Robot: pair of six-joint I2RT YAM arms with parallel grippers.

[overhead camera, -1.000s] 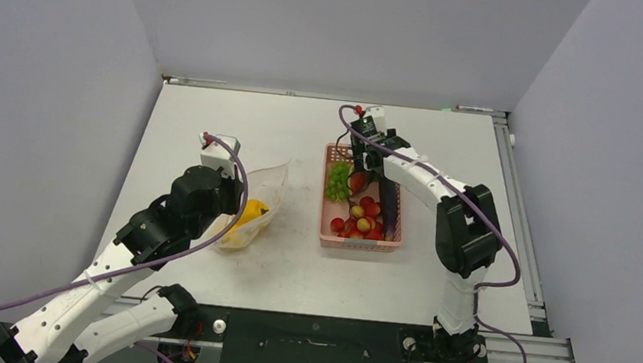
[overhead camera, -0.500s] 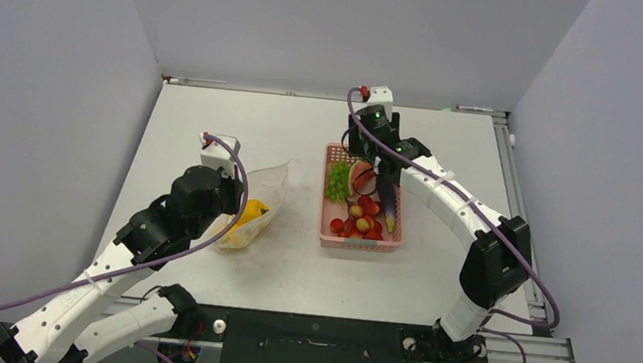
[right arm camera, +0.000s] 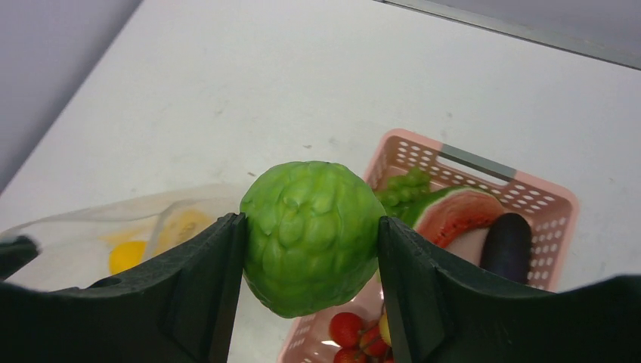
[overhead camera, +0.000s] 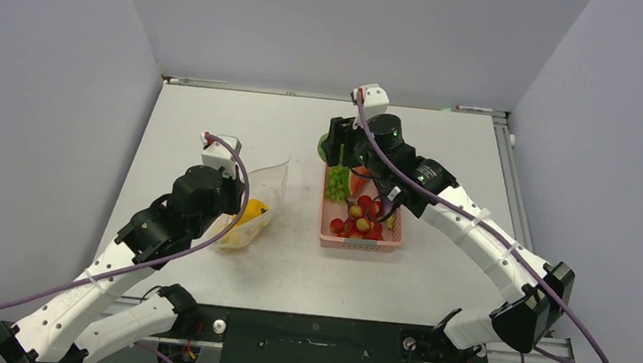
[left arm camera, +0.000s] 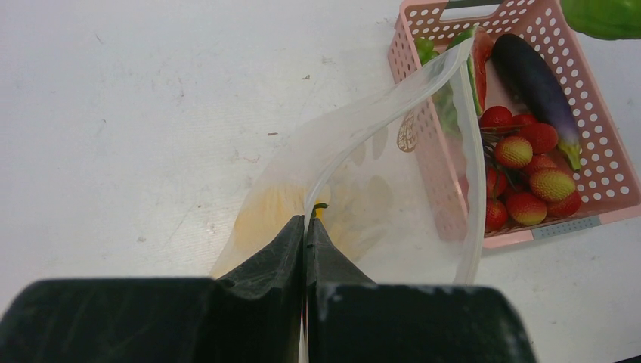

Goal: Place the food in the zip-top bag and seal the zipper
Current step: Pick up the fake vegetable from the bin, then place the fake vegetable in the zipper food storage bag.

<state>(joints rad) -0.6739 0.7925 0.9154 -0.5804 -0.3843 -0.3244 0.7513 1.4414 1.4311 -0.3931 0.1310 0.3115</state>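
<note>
Pinching the near lip of the zip-top bag (left arm camera: 378, 197), the left gripper (left arm camera: 305, 227) has both fingers pressed flat together on the film, evidently to lift that edge so the mouth gapes toward the incoming load. One yellow piece (overhead camera: 251, 213) lies inside, low against the table (overhead camera: 216, 127). The zipper (left arm camera: 378, 106) arcs open and unsealed, its free end stopping short of the pink basket (left arm camera: 605, 151), which sits just beside the mouth. Eggplant (left arm camera: 537, 83) and red tomatoes (left arm camera: 529, 151) remain in that basket. Farther back, the right gripper (right arm camera: 310, 227) is clamped on a round green piece (right arm camera: 311, 249), carried clear above the basket's far-left corner. Judgement: the route to the bag crosses the basket wall, and the slack upper lip, supported at one point only, may obstruct entry.
</note>
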